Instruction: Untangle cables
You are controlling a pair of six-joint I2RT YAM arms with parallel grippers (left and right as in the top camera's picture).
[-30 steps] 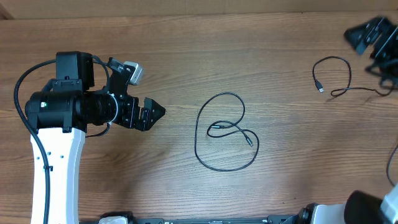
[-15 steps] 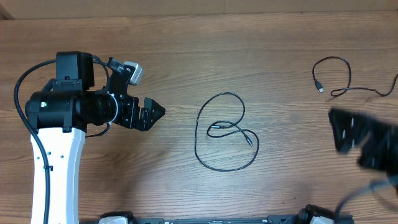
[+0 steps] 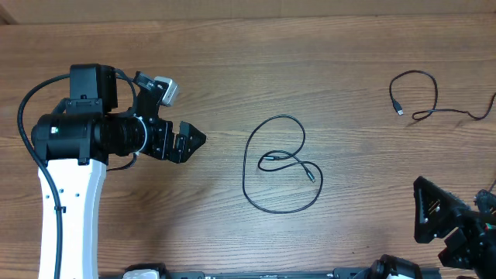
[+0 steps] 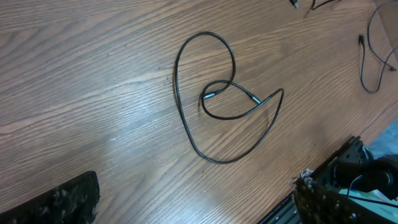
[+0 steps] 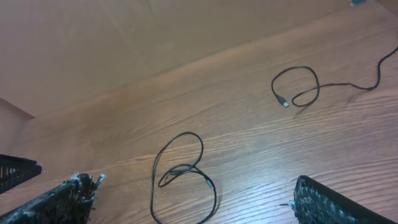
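Note:
One thin black cable (image 3: pixel 288 157) lies coiled on itself in the middle of the wooden table (image 3: pixel 232 70), both plugs inside its loop. A second cable (image 3: pixel 435 97) lies at the far right, well apart from the first. My left gripper (image 3: pixel 190 139) hovers open to the left of the middle coil, pointing at it, with nothing between its fingers. My right gripper (image 3: pixel 438 229) is open and empty at the near right corner. The left wrist view has the coil (image 4: pixel 176 81) ahead of the open gripper (image 4: pixel 193 202). The right wrist view shows the first two cables (image 5: pixel 180 167) (image 5: pixel 318 84) beyond its open gripper (image 5: pixel 196 205).
A third thin black cable lies on the table at the right edge. The left arm's white base (image 3: pixel 70 209) fills the near left. The table's back edge (image 5: pixel 186 59) meets a plain wall.
The right arm has swept from the far right corner down to the near right corner. The left arm and the cables have not moved.

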